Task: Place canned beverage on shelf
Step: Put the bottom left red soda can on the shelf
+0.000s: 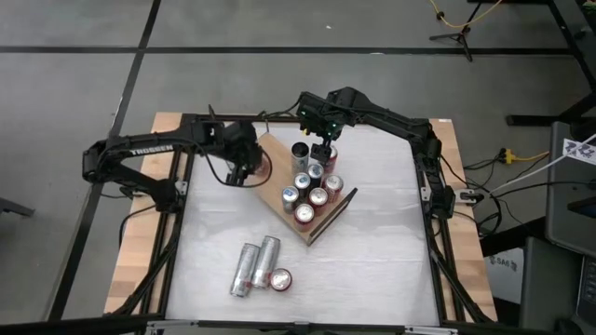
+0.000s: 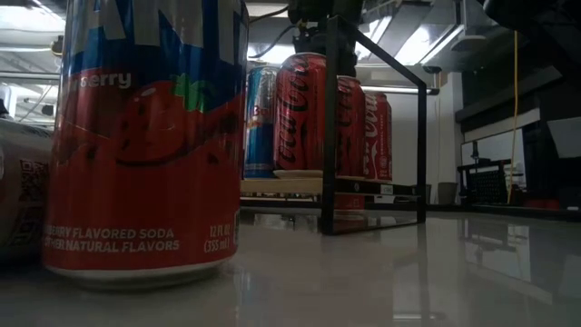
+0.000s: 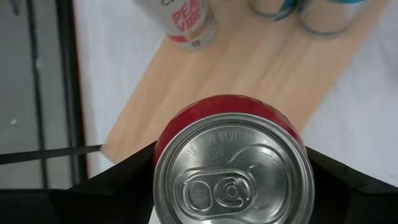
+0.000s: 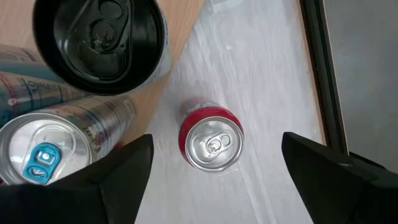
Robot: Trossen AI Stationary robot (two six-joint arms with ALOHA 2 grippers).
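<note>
My left gripper (image 1: 248,167) is shut on a red can (image 3: 233,168) with a silver top, over the left corner of the light-brown wooden shelf (image 1: 279,172); the board also shows in the left wrist view (image 3: 249,74). Several cans stand upright on the shelf, among them a black-topped one (image 1: 300,152). My right gripper (image 1: 325,146) is open above a red can (image 4: 211,144) that stands on its base on the white table, just off the shelf's far-right edge. Its fingers stand apart on either side of that can, not touching it. My left gripper pinches the red can between its two fingers, on opposite sides of the can's upper wall (image 3: 163,149), just under the rim. The fingers (image 3: 124,180) come from above, pointing down. The can is upright; whether its base rests on the shelf is hidden by the can itself.
Two silver cans (image 1: 256,265) lie on the table near its front, with a red strawberry soda can (image 1: 279,278) standing beside them; it fills the low view's left (image 2: 145,136). A black wire rail (image 2: 372,136) rises at the shelf's end. The table's black frame (image 4: 317,68) runs near the right gripper.
</note>
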